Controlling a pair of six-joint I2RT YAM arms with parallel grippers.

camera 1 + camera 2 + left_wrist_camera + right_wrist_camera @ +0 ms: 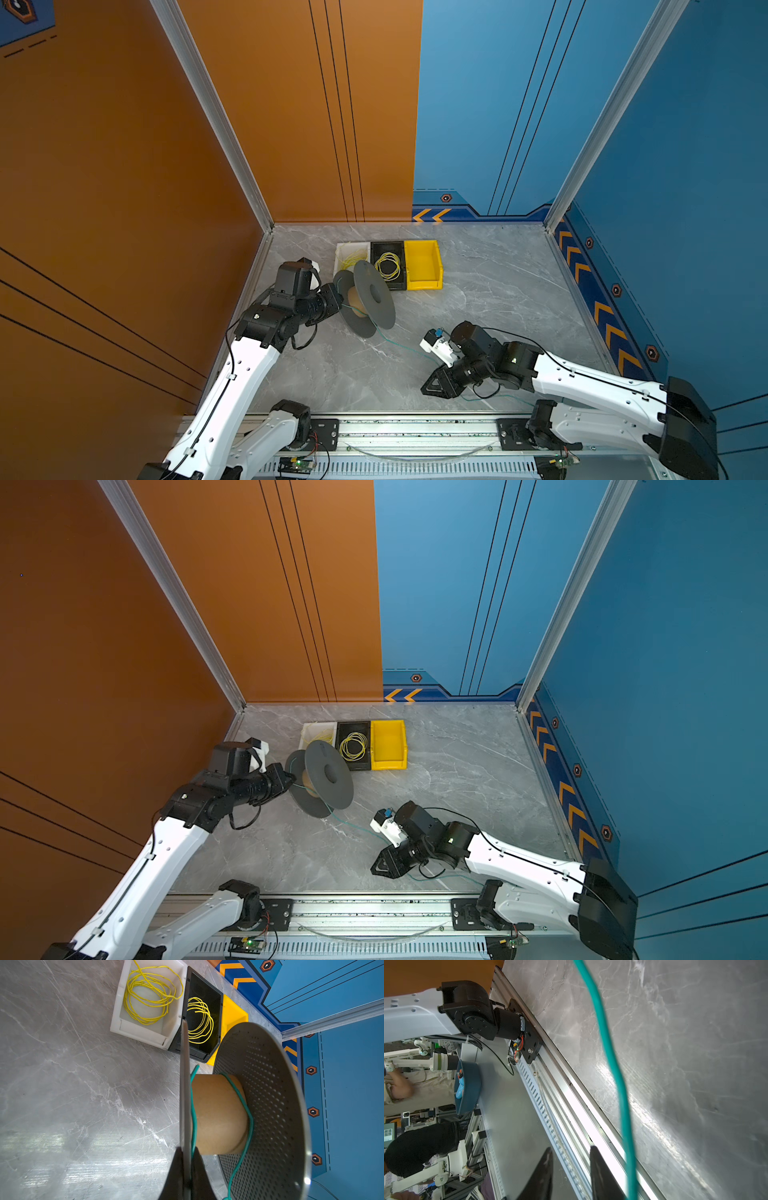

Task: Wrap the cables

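Note:
A grey spool (374, 291) (328, 773) with a cardboard core (218, 1113) stands tilted on the marble table. My left gripper (338, 296) (291, 777) (186, 1153) is shut on the rim of its near flange. The cable (249, 1126), a thin teal-green wire, loops loosely round the core, and one strand runs along the gripped flange. It trails across the table (399, 344) (353, 827) toward my right gripper (428, 390) (379, 866) (571, 1148). That gripper is open and low over the table's front. The cable (612, 1059) passes beside one finger, not between them.
Behind the spool stand a white bin (353, 244) and a black bin (388, 244), each with yellow wire coils, and a yellow bin (424, 284). A metal rail (415, 432) runs along the front edge. Walls close the left, back and right.

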